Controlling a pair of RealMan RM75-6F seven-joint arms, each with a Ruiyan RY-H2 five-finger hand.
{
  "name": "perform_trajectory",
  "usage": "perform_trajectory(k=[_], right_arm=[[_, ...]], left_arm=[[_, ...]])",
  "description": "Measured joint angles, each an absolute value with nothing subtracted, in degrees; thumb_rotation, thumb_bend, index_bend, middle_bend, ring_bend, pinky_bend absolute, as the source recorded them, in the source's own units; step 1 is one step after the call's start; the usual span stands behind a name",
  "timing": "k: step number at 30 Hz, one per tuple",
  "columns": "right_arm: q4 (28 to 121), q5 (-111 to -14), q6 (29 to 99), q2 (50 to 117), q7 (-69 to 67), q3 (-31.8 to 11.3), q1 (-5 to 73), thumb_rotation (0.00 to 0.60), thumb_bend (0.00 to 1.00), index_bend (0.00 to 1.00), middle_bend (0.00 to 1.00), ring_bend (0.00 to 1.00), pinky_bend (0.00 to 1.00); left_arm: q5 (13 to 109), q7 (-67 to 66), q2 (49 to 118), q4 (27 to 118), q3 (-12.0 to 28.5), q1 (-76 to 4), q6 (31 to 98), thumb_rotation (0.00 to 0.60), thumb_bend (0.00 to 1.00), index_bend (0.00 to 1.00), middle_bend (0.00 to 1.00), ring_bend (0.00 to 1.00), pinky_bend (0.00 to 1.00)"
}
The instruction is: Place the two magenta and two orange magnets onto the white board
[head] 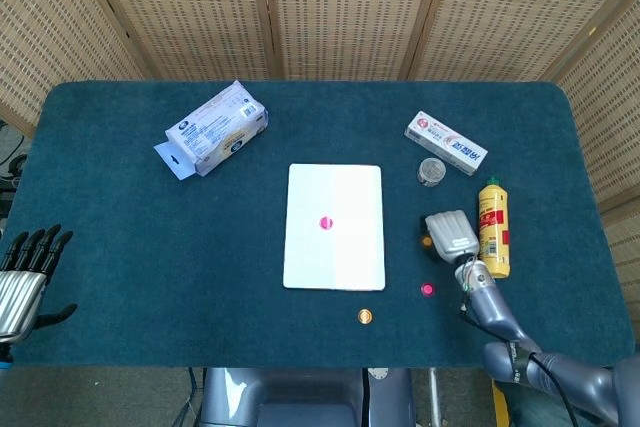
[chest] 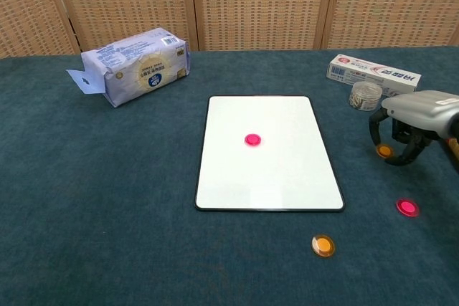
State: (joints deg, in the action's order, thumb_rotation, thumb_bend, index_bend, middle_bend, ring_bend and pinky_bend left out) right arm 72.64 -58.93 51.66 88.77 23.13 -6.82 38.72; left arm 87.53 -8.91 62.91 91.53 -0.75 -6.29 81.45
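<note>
Left hand (head: 25, 272) sits at the far left table edge in the head view, fingers extended and spread, holding nothing and clear of all items.

White board (chest: 267, 150) lies flat at the table centre. One magenta magnet (chest: 252, 139) rests on it, slightly above and left of the board's middle. Surface otherwise plain white, dark-rimmed.

An orange magnet (chest: 323, 245) lies on the cloth just below the board's lower right corner, off the board. A second magenta magnet (chest: 407, 207) lies on the cloth to the right of the board, well apart from it.

Right hand (chest: 401, 130) is positioned right of the board, palm down, dark fingers curved downward around the second orange magnet (chest: 385, 151). The fingers pinch the magnet between their tips.

Just beside the right hand lies a yellow bottle (head: 493, 227). A small clear jar (chest: 365, 95) and a white box (chest: 373, 73) lie beyond it.
</note>
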Motion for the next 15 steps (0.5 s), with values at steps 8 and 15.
perform_trajectory(k=[8,15], right_arm=[[78.89,-54.74,51.63,88.68,28.30,-12.53,43.54,0.600,0.34,0.59,0.95,0.92,1.00],[78.08,-43.04,51.90,94.20,38.83,-15.34,50.57,0.600,0.36,0.59,0.95,0.92,1.00]], left_arm=[[87.48,-7.99,62.58,91.57,-0.65,-6.20,81.69,0.600,0.00,0.00,0.00,0.00,0.00],[86.67,-5.45,61.66,91.35,-0.22,-6.30,81.39,0.600,0.00,0.00,0.00,0.00,0.00]])
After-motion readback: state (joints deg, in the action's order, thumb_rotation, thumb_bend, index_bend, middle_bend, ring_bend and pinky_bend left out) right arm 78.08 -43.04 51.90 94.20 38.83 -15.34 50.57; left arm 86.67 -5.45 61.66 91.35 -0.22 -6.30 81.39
